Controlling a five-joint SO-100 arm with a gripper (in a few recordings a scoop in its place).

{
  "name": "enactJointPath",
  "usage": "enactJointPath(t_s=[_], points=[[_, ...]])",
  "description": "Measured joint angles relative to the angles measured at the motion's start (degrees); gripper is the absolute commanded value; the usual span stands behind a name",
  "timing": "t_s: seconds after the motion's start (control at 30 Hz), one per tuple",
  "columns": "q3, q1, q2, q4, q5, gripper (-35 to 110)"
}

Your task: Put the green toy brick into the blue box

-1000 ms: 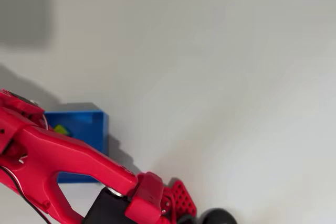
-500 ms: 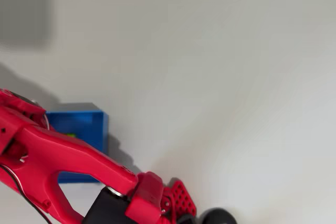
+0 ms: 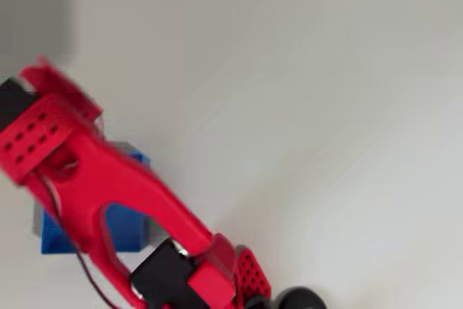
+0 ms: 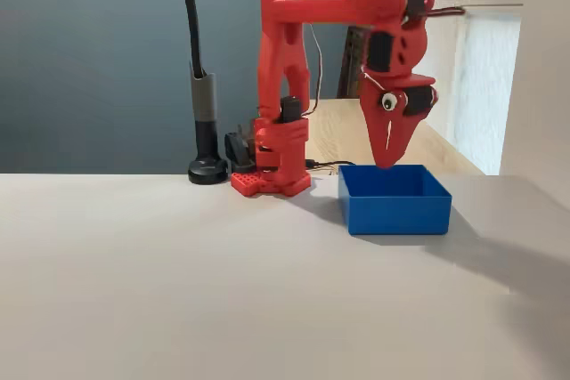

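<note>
Where fingers (image 4: 389,163) overhang blue box (image 4: 395,205)

The overhead view looks straight down, close on the red arm (image 3: 108,193). The fixed view faces it level across the table (image 4: 178,291) (farther back). Both share the blue box (image 4: 396,200).

In the overhead view the red arm (image 3: 108,193) is motion-blurred and covers most of the blue box (image 3: 123,228), leaving bare a corner at lower left and a patch seen through the arm's opening. The box's inside is hidden there. The arm's base (image 3: 217,287) is cut by the bottom edge.

In the fixed view the box's near wall (image 4: 398,214) hides its floor, so its contents cannot be told. The pincer (image 4: 389,163) points down above the box; its tips are closed.
</note>
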Motion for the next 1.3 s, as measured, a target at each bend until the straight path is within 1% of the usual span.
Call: enactJointPath(t_s=[0.1,0.2,0.3,0.47,0.73,1.1,1.3], points=[[-0.18,5.63,0.79,-0.62,-3.69,0],[1.32,10.28,4.04,-4.22,-7.65,0],[4.31,17.05,8.44,-6.77,-8.70,0],[10.81,24.17,15.73,-10.90,-10.11,0],[31.11,29.71,35.68,-18.54,-10.20,0],[61.70,33.66,65.65,-22.41,-10.72,0],[74.97,35.51,78.40,-22.59,-11.43,0]])
